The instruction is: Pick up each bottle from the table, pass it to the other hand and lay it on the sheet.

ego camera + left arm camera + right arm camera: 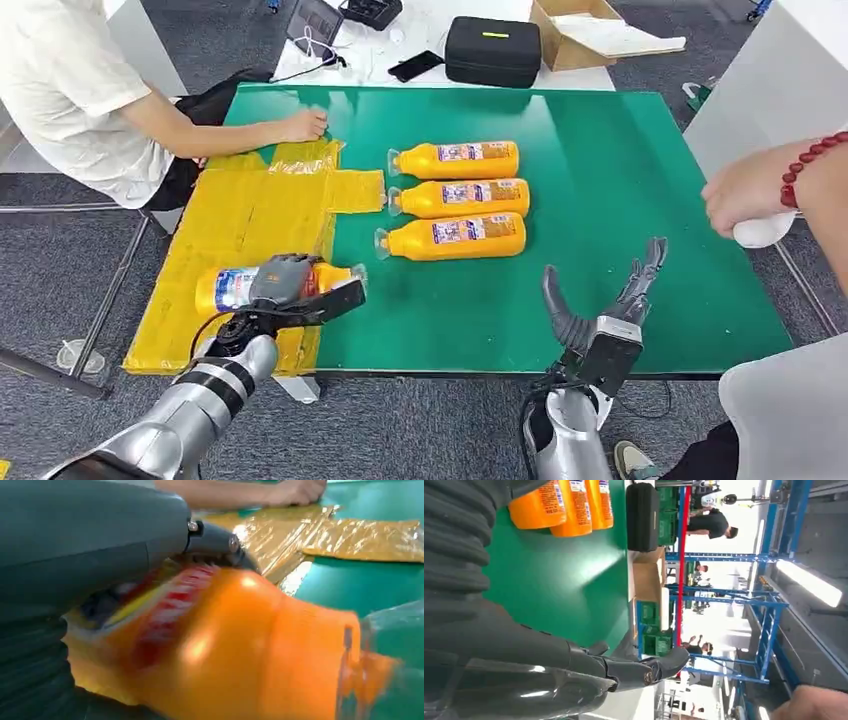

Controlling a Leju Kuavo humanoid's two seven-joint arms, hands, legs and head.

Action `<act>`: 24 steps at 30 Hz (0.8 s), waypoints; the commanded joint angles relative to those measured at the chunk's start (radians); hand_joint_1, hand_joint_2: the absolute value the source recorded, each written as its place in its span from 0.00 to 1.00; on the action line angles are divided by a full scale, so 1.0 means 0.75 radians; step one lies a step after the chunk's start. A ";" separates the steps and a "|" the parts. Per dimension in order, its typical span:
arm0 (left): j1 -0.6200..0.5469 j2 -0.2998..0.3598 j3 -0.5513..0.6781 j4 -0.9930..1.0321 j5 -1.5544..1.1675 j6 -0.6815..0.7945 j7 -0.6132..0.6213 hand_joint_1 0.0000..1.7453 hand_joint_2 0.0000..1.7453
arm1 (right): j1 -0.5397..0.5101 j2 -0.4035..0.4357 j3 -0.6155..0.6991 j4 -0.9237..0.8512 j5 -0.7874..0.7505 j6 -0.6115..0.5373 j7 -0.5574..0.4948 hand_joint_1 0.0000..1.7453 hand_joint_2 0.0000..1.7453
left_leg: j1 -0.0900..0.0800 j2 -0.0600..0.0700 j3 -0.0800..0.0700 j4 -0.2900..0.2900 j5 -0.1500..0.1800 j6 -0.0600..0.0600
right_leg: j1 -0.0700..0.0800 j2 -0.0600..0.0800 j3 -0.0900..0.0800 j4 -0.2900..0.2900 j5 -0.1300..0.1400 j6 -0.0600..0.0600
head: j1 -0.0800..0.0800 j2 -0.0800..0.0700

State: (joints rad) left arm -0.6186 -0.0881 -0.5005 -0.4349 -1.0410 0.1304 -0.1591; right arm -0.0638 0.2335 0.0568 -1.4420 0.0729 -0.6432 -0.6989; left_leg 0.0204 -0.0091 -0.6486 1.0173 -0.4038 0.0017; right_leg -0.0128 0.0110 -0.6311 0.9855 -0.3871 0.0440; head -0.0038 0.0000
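Observation:
My left hand (288,283) grips an orange bottle (228,288) lying on its side over the yellow sheet (240,230) at the table's near left; up close, the bottle (240,645) sits under my fingers (215,542). Three more orange bottles lie in a row on the green table (620,180): the far one (460,160), the middle one (462,197) and the near one (455,238). My right hand (605,305) hovers open above the table's near edge, right of the row, holding nothing; its fingers (634,672) are spread, with bottle bases (559,505) beyond.
A person on the left rests a hand (300,126) on the sheet's far edge. Another person's hand (745,190) with a red bead bracelet holds something white at the right edge. A black case (492,50) and a cardboard box (590,32) stand behind the table.

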 commanded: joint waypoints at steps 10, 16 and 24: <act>-0.030 0.069 -0.013 0.116 0.082 -0.211 -0.102 0.00 1.00 | -0.062 -0.032 0.025 0.147 -0.016 -0.010 0.001 0.00 1.00 | -0.001 0.006 0.010 -0.002 -0.003 0.001 | 0.000 0.005 0.008 -0.002 -0.001 -0.002 | -0.001 0.000; 0.017 0.054 0.017 0.017 0.164 -0.125 -0.228 0.00 1.00 | -0.050 -0.046 0.047 0.150 -0.002 -0.021 0.001 0.00 1.00 | -0.001 0.006 0.012 -0.002 -0.003 0.002 | 0.000 0.004 0.011 -0.002 -0.001 -0.002 | -0.001 0.000; 0.172 0.033 -0.015 -0.291 0.304 -0.099 -0.426 0.00 1.00 | -0.043 -0.052 0.069 0.149 0.006 -0.014 0.001 0.00 1.00 | -0.001 0.003 0.012 -0.001 -0.003 0.002 | 0.000 0.000 0.011 -0.002 -0.003 -0.002 | -0.001 0.000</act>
State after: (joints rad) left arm -0.5841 -0.0614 -0.4902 -0.4819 -0.8571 0.0611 -0.4235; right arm -0.0704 0.2232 0.0786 -1.3882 0.0763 -0.6523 -0.6989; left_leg 0.0203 -0.0091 -0.6457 1.0173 -0.4040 0.0017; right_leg -0.0130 0.0110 -0.6283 0.9855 -0.3873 0.0440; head -0.0042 0.0000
